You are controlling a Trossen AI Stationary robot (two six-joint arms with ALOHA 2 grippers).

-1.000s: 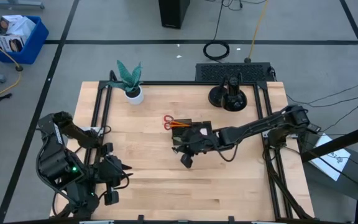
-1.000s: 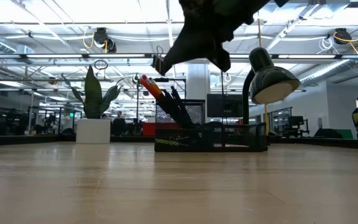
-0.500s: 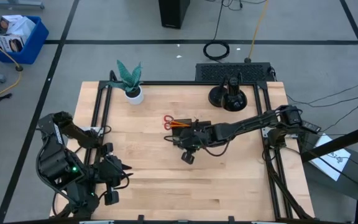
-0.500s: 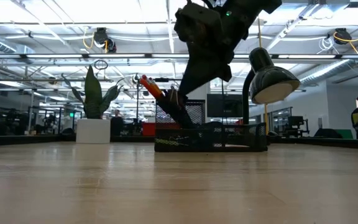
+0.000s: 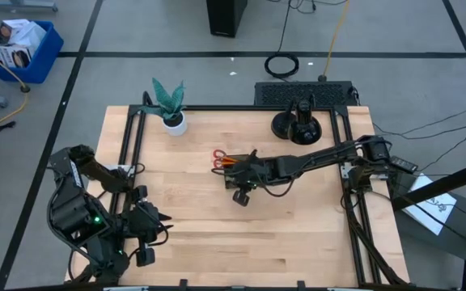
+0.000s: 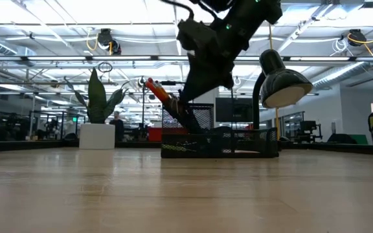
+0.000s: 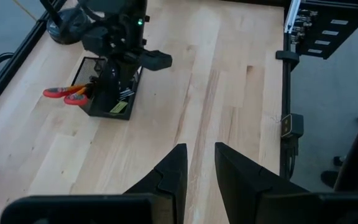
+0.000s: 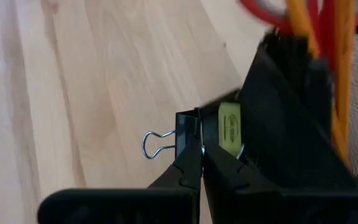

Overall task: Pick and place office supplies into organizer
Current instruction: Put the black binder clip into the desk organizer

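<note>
Black binder clip (image 8: pixel 184 133) is pinched in the right claw (image 8: pixel 199 163), right at the organizer (image 5: pixel 253 172) mid-table (image 5: pixel 192 234); scissors (image 5: pixel 219 158), lamp base (image 5: pixel 296 127) and plant (image 5: pixel 169 103) nearby. Left claw (image 7: pixel 197 167) sits slightly parted, well clear.

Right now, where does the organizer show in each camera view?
High view: organizer at table centre, under the right gripper.
Low view: centre, behind the arm.
Left wrist view: upper left.
Right wrist view: right side.
Shared landmark: red-handled scissors.
</note>
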